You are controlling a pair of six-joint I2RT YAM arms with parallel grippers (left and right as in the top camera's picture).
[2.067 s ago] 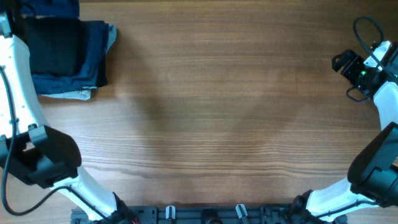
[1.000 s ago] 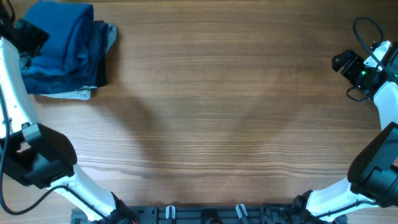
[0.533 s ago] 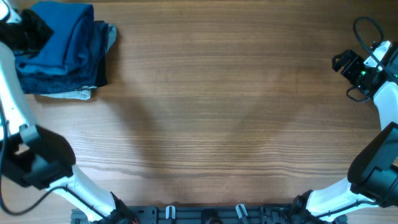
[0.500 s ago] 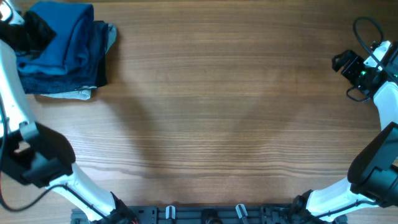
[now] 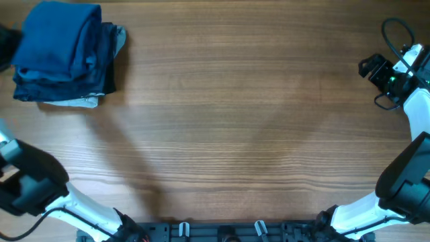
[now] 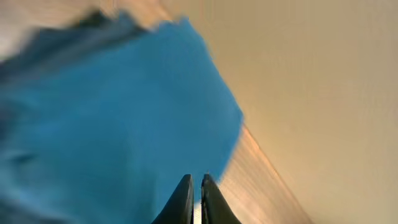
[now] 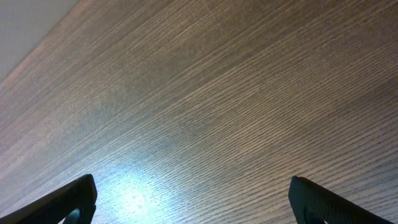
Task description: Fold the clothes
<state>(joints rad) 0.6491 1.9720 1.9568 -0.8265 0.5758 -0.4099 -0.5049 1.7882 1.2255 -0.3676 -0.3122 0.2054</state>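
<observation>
The medium-blue shirt point(image 5: 57, 37) lies folded on top of a stack at the table's far left corner. It fills the left half of the blurred left wrist view point(image 6: 106, 118). My left gripper point(image 6: 194, 184) is shut and empty, at the shirt's edge; in the overhead view only a dark bit of it point(image 5: 4, 46) shows at the left border. My right gripper point(image 5: 368, 67) is open and empty at the far right, over bare wood in its wrist view point(image 7: 193, 193).
Under the shirt lie darker denim-blue folded pieces point(image 5: 106, 67) and a grey piece point(image 5: 84, 102). The wooden table point(image 5: 228, 121) stretches across the middle. The arm bases stand along the front edge.
The blue shirt was laid on the stack over the black garment. My left gripper has since drawn back to the left, off the stack. The right arm has not moved.
</observation>
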